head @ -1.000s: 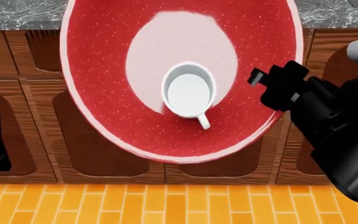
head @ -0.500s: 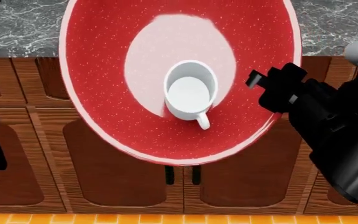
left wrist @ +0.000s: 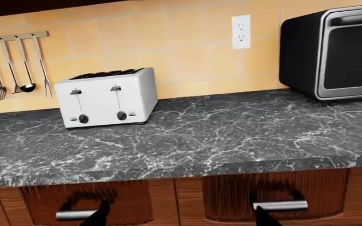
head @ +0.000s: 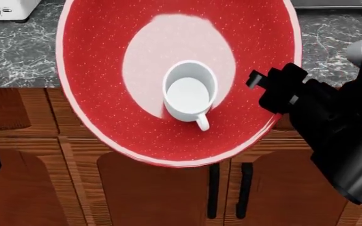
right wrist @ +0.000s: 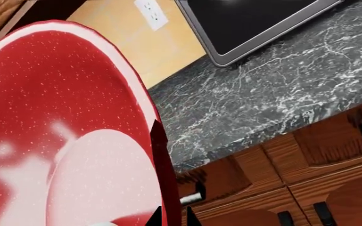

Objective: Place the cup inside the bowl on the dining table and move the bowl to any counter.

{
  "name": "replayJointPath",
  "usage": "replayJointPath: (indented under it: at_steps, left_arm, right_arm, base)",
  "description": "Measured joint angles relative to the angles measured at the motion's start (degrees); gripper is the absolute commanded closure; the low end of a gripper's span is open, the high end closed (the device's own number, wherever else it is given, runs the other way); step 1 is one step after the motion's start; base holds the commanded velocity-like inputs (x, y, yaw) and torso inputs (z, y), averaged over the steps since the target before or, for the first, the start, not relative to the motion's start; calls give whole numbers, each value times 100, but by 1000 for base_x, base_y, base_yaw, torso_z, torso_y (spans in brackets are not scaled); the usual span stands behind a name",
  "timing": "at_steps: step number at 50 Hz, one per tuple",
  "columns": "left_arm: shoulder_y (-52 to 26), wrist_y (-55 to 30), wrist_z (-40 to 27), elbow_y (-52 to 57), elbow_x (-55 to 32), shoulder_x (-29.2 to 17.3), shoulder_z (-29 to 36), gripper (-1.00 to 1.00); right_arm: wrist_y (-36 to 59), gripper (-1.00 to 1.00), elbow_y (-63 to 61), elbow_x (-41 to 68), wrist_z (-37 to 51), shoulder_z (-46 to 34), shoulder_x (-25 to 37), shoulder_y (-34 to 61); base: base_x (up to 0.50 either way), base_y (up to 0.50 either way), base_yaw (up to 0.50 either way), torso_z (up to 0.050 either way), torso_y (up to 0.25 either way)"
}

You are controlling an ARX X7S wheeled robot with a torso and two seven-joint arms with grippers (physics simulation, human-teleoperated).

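More counter (head: 17, 52) behind bowl (head: 99, 70) now

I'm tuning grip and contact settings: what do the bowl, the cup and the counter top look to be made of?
Bowl: looks like glazed ceramic, glossy red with pale speckles, a thin pale rim and a broad sheen inside.
Cup: probably white ceramic, plain, smooth, small loop handle.
Counter: appears to be polished black marble, white-veined, over reddish-brown wood cabinets.
The right pincer clamps the bowl's rim.

Home kitchen. Black marble tabletop (left wrist: 200, 141) over wood cabinets (head: 149, 188) with metal drawer pulls (left wrist: 280, 205), white toaster (left wrist: 105, 98), black toaster oven (left wrist: 329, 54), utensil rail (left wrist: 14, 61) and wall outlet (left wrist: 241, 31) on tan tiled backsplash (left wrist: 187, 52).
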Motion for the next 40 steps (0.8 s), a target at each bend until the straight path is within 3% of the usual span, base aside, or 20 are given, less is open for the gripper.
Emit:
replayJointPath:
  at_steps: [17,40]
  left_arm:
    - [13,-36,-28,74,-54,-26,-24,-100]
    - [33,-63,-65,173,-135,-43,-40,-100]
  right_arm:
    - [-51,100,-24,25,11,4,-12,-70]
    - [-114,100,16,-45,-39,-36,-30,-115]
  base:
    - [397,392,0,0,1]
    - [369,-3,0,0,1]
